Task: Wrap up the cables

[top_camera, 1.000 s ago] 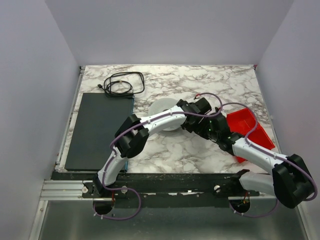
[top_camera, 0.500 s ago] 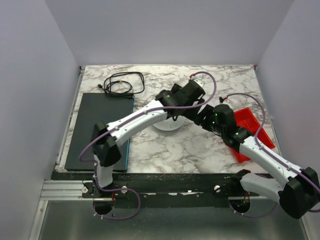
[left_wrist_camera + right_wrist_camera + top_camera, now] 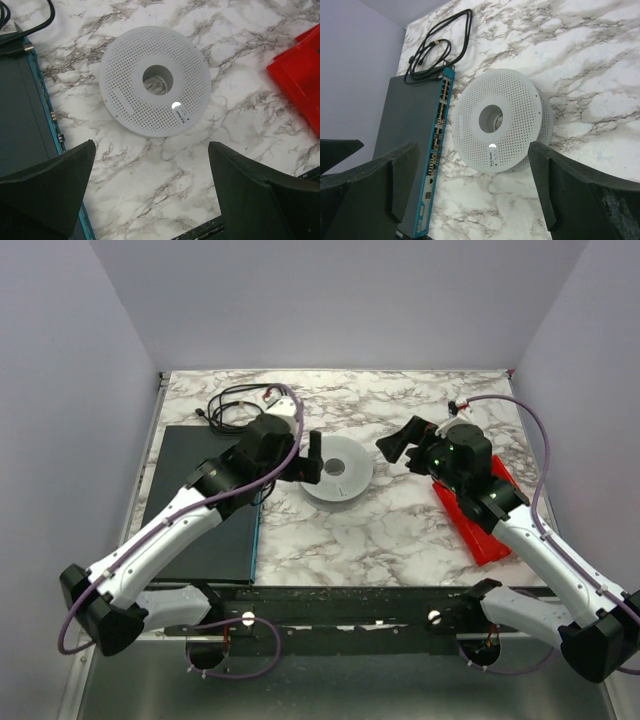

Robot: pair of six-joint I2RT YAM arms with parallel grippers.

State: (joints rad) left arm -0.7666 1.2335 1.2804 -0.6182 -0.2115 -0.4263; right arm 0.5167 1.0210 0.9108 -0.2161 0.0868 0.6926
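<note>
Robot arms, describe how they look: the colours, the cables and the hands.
Left arm and right arm match: white link shells, black joint housings, and a purple cable looping along each. The left hand and right hand each have two plain black wedge-shaped fingers.

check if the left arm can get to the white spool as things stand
Likely yes: the left gripper hangs open close beside the white spool, only bare marble table between, and the right gripper stands off on its other side.
</note>
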